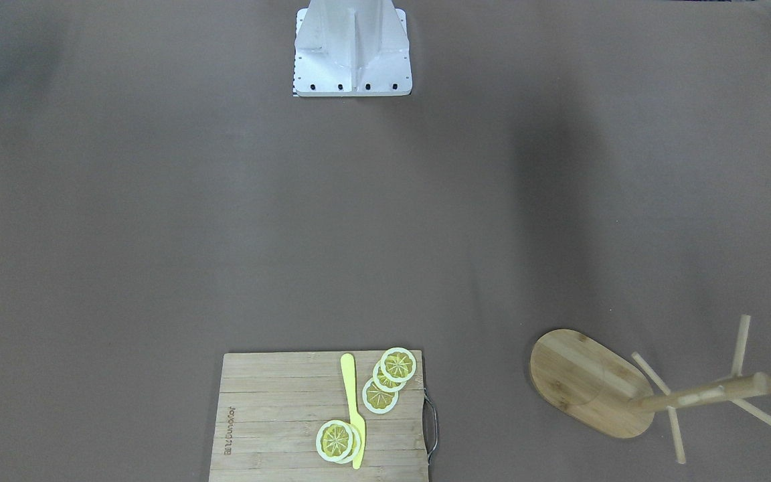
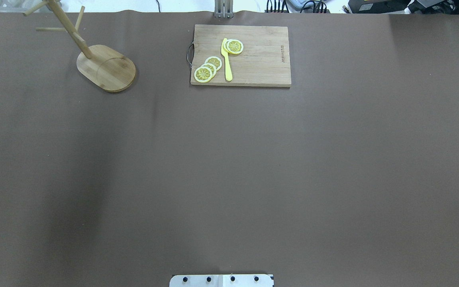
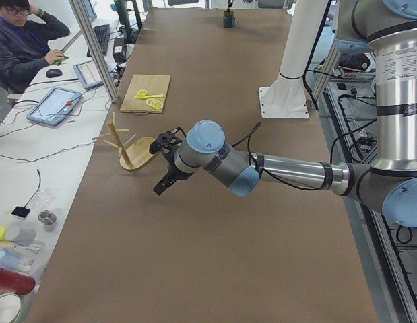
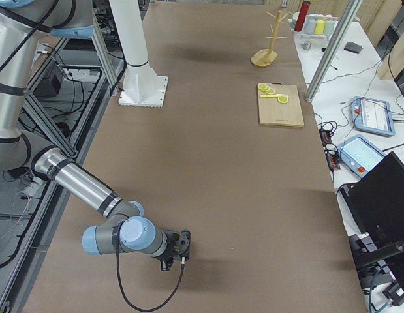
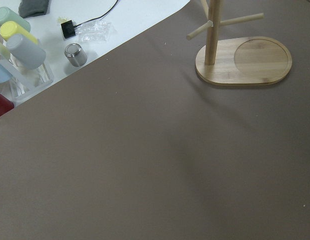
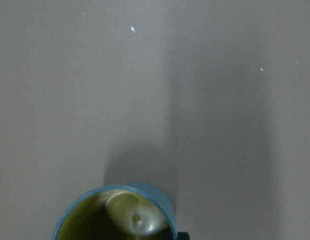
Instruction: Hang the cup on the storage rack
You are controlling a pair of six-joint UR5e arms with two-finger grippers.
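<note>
The cup (image 6: 89, 220), slate-blue with an olive inside, fills the bottom edge of the right wrist view, seen from above. In the exterior left view it is a small dark thing (image 3: 228, 20) at the table's far end. My right gripper (image 4: 181, 245) is low over that end; it is shut, most likely on the cup. The bamboo storage rack (image 2: 106, 67) stands upright at the other end, with no cup on it, and also shows in the left wrist view (image 5: 243, 60). My left gripper (image 3: 162, 184) hangs beside the rack (image 3: 124, 145), apart from it; I cannot tell its state.
A slatted cutting board (image 2: 240, 56) with lemon slices (image 2: 209, 67) and a yellow knife (image 2: 226, 59) lies at the table's far edge. Coloured cups (image 5: 17, 40) and a small tin (image 5: 74, 54) stand on a white side table beyond the rack. The robot base (image 1: 352, 47) stands midway along one long edge of the table.
</note>
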